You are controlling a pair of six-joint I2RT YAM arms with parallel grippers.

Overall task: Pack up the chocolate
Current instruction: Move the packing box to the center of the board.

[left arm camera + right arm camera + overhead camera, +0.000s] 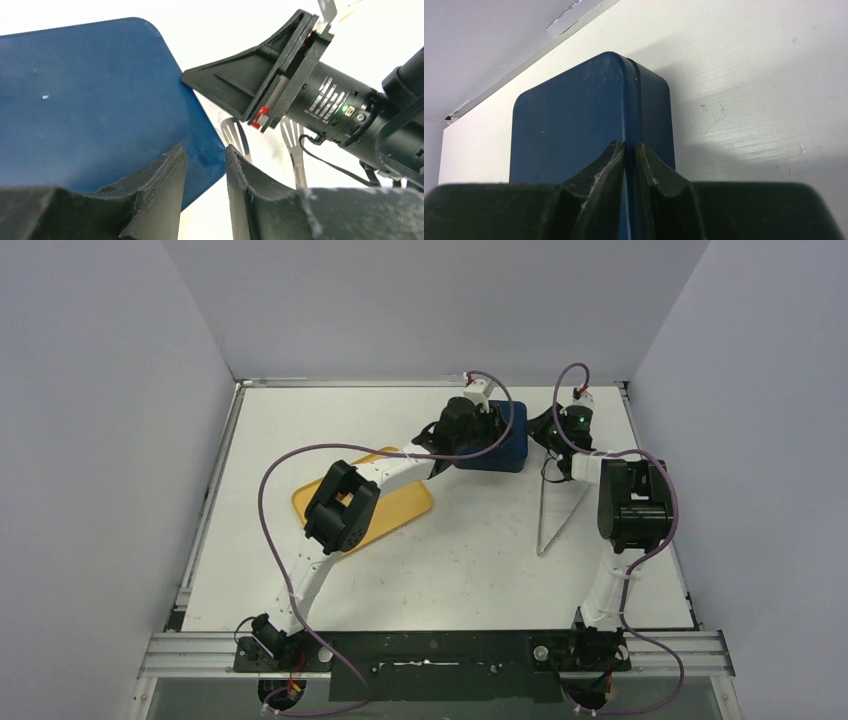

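Chocolate isn't showing up in any of the three views, so honestly I can't tell where it is. What does show is the dark blue box [90, 100], smooth top face up, sitting right at both pincers.

The right pincer [630, 147] is clenched on the box. Its two fingers are squeezed almost together, with just a thin blue ridge of the box edge between them, along the seam near a rounded corner. In the left wrist view, that pincer's tip meets the box's edge right beside that corner.

The left pincer [205, 152] hangs just above the top face, close to the same corner and just beside the right pincer. Its fingers are parted by a narrow gap with nothing in it, so it's released and not grasping anything. I can't tell whether it touches the top.

Metal tongs [560, 512] lie on the white table [450, 570] just on the arm-base side of the right pincer, slotted ends pointing toward it. The yellow tray [405, 508] sits well back from the left pincer, partly under that arm.
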